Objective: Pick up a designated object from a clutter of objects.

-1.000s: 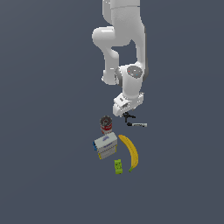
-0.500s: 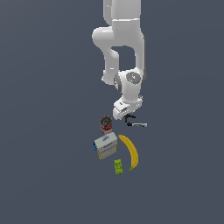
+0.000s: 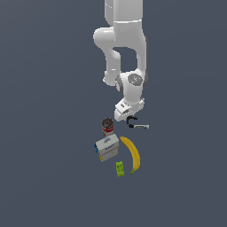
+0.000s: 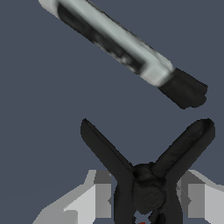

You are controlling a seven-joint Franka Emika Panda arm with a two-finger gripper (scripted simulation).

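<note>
Gripper (image 4: 144,199) lowered over the black clamp (image 4: 146,170), a finger (image 4: 94,197) on either side of its pivot; whether the fingers press it cannot be told. In the exterior view, nearest lies the green block (image 3: 119,169), then the banana (image 3: 133,155) and white-and-blue box (image 3: 107,147), then the can (image 3: 107,126). The marker pen (image 3: 140,127) lies just in front of the clamp, slightly to the right.

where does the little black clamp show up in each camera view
Exterior view: the black clamp is a small dark shape just under the gripper, above the marker pen.
Wrist view: it fills the lower half, prongs splayed in a V, between the fingers.
Shared landmark: the marker pen beside it.
</note>
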